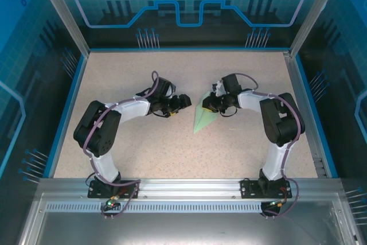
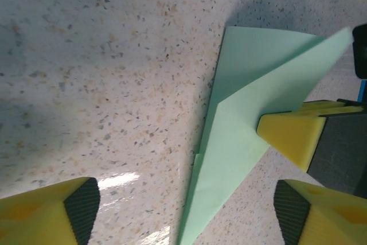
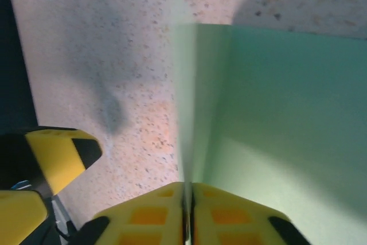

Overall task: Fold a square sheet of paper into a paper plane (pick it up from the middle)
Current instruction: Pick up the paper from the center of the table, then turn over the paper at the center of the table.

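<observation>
Near centre of the speckled table, the paper plane, tip pointing to 6 o'clock, wide end apparently raised a little. At its 12 o'clock end, the right gripper, clamped shut on the paper's fold. At its 10 o'clock, the left gripper, jaws spread wide.

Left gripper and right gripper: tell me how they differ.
The left gripper has its jaws wide open; the right gripper has them shut. The left gripper holds nothing; the right gripper pinches the paper plane. Both have yellow fingers.
</observation>
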